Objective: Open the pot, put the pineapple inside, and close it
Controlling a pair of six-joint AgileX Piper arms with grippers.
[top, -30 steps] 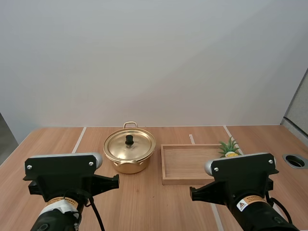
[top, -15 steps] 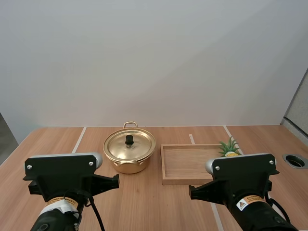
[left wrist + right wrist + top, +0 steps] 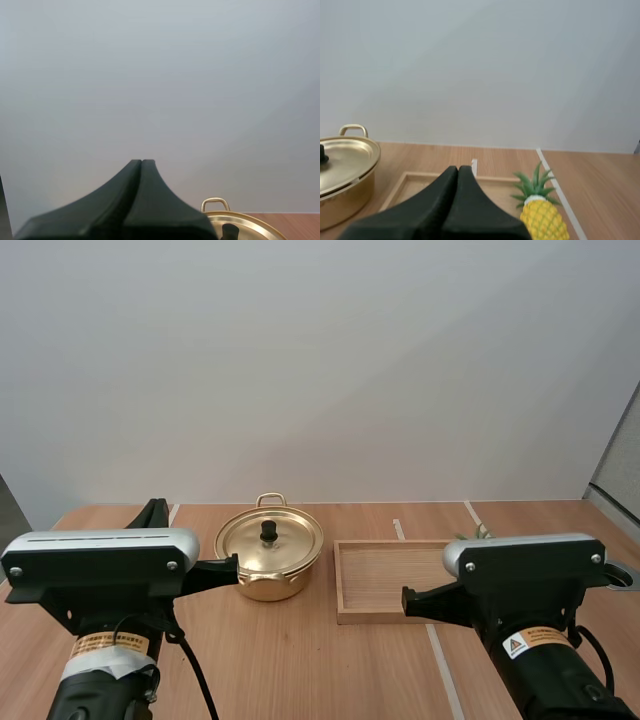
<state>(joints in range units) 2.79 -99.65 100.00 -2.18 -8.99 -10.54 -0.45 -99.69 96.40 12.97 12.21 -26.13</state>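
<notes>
Black jaws both together, empty — pot [image 3: 269, 560] lidded.

Golden pot [image 3: 262, 585] with black knob [image 3: 268, 530]; yellow, green-crowned pineapple [image 3: 543, 220].

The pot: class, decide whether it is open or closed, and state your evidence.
Closed. The lid sits level on the pot's rim, its black knob on top.
</notes>
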